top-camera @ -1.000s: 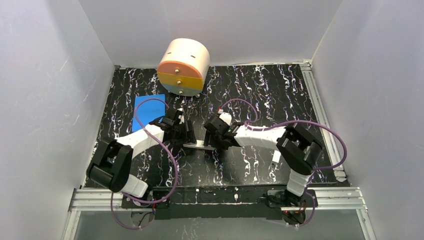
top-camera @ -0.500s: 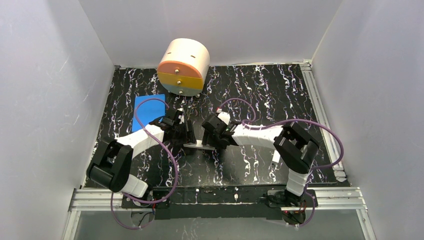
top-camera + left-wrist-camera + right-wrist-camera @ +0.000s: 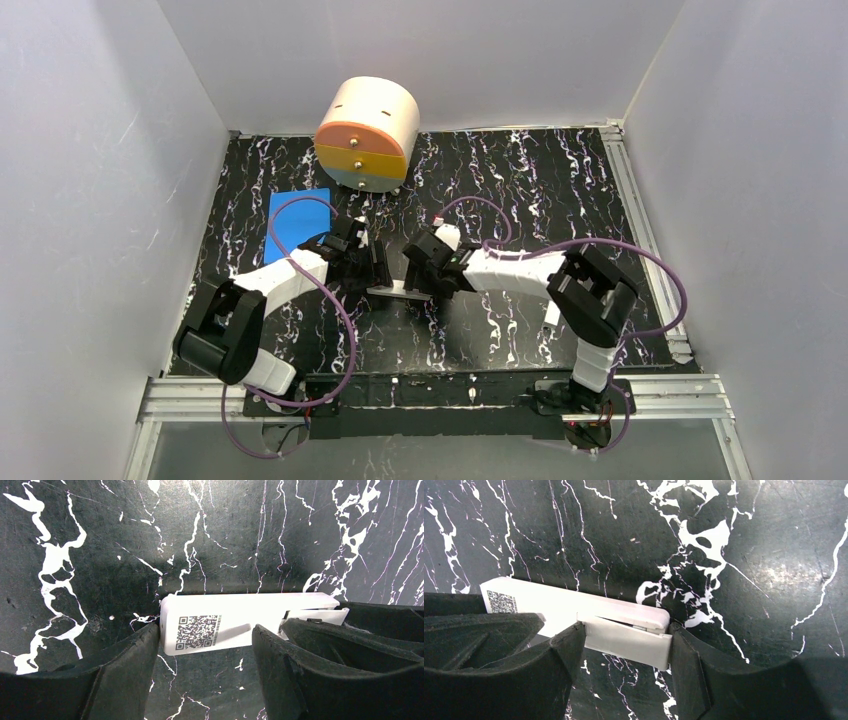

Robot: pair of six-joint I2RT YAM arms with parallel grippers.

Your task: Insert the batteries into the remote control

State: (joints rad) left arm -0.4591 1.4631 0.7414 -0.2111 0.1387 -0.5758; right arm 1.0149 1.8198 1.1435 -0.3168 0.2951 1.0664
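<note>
The white remote control (image 3: 250,611) lies back up on the table, its dark square code label (image 3: 198,630) showing. My left gripper (image 3: 206,628) stands over the label end with its jaws apart; one fingertip (image 3: 150,640) touches the remote's end. My right gripper (image 3: 627,630) is open around the small white cover piece (image 3: 629,641), which sits slightly ajar on the remote's (image 3: 574,607) other end. In the top view the remote (image 3: 397,291) lies between the left gripper (image 3: 378,272) and the right gripper (image 3: 424,282). The batteries are hidden.
A round cream drawer unit (image 3: 367,134) stands at the back. A blue sheet (image 3: 298,222) lies at the left, behind the left arm. A narrow white bar (image 3: 552,314) lies by the right arm's elbow. Metal rails edge the table at right and front.
My right gripper has moved slightly left, towards the left gripper. The left arm and the remote have stayed where they were.
</note>
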